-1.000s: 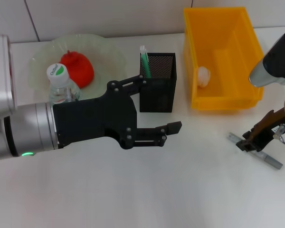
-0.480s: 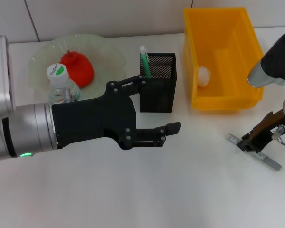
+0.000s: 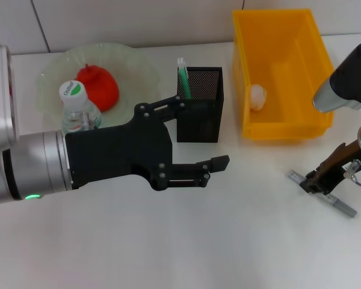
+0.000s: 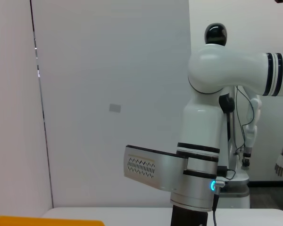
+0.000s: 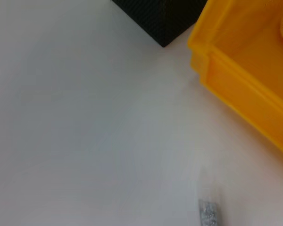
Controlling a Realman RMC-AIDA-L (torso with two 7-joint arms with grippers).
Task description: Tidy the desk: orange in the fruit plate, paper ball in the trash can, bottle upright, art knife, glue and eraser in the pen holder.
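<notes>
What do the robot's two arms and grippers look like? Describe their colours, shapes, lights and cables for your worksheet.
The left arm is a thick silver cylinder with a small green light and a perforated plate near the picture's edge. Its left gripper is matt black, with angular linkage fingers and visible screws. The right arm has a black and silver shell; the right gripper is dark brownish metal with a thin cable loop.

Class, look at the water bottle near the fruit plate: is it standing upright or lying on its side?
Upright. In the head view the bottle shows its white cap facing up toward the camera, at the fruit plate's near edge.

Silver left arm [image 3: 24,165] with green light — black, screw-dotted left pincer [image 3: 198,150].
</notes>
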